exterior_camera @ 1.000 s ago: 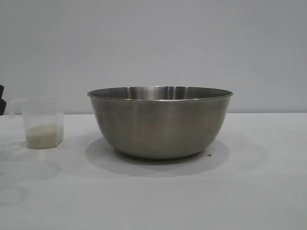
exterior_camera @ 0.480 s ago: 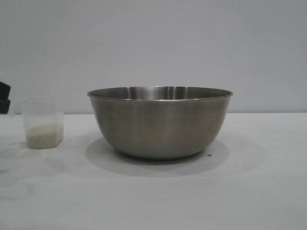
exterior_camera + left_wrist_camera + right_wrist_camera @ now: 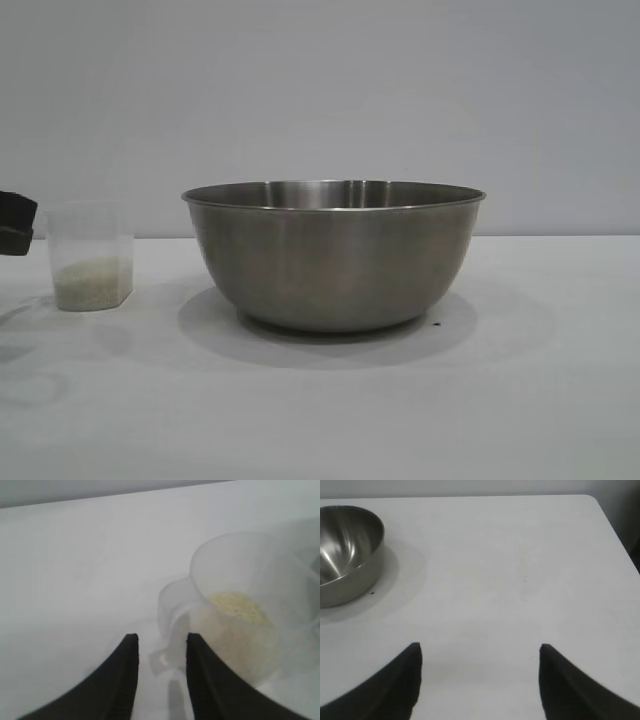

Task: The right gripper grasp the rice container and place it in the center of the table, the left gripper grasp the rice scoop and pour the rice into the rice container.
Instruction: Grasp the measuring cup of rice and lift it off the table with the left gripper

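Bare lab table (image 3: pixel 520 400) (blank wall)

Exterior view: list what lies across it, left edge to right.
Black two-fingered left gripper at the left edge → small clear plastic rice scoop holding off-white rice → large round stainless-steel rice container, all on the white table.

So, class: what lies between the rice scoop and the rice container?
Nothing but bare table, as the exterior view shows: the rice scoop and the rice container stand apart.
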You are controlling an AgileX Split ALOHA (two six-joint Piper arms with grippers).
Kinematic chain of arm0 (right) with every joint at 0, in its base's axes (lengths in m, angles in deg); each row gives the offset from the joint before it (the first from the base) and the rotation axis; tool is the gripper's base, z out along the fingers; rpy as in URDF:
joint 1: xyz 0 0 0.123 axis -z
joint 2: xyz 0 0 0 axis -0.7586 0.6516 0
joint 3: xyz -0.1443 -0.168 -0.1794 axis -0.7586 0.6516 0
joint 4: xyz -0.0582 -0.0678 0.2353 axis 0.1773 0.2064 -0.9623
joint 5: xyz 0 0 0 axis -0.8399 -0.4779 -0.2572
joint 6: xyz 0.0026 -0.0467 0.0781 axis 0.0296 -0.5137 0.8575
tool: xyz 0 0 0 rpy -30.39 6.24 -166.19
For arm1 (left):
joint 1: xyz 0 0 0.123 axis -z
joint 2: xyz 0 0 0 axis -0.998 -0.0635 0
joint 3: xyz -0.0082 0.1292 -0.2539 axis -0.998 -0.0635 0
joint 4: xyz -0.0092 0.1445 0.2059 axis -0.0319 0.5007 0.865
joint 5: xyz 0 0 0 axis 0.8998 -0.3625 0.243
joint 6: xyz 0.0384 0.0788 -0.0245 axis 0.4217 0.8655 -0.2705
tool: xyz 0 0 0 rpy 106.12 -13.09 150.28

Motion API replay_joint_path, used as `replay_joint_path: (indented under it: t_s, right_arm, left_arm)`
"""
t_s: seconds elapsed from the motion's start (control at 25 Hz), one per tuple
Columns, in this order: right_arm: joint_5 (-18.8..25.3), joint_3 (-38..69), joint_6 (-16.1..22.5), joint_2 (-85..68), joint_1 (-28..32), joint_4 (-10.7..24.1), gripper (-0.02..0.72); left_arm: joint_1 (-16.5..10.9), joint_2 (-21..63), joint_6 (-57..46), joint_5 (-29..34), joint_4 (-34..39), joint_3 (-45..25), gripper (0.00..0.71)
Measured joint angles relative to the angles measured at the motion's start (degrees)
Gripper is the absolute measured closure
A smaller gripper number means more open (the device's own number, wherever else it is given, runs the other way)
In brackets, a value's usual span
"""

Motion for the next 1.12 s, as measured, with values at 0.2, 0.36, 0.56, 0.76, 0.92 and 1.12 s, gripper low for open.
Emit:
replay_joint_path:
  t_s: [0.2,0.36,0.56,0.76,0.92,1.12]
  right_arm:
    - [0.0,0.0,0.0,0.0,0.0,0.0,0.279]
    - [0.0,0.0,0.0,0.0,0.0,0.0,0.279]
    - [0.0,0.0,0.0,0.0,0.0,0.0,0.279]
    - [0.0,0.0,0.0,0.0,0.0,0.0,0.279]
    - [0.0,0.0,0.0,0.0,0.0,0.0,0.279]
    - [0.0,0.0,0.0,0.0,0.0,0.0,0.279]
  left_arm:
    - [0.0,-1.77,0.0,0.0,0.0,2.13,0.521]
    - [0.0,-3.37,0.0,0.0,0.0,4.03,0.521]
    - [0.0,-4.61,0.0,0.0,0.0,6.59,0.521]
    - [0.0,-5.18,1.21,0.0,0.27,9.03,0.521]
    - [0.0,-5.85,2.49,0.0,2.67,11.12,0.619]
    - [0.0,-7.28,3.34,0.0,4.32,12.51,0.71]
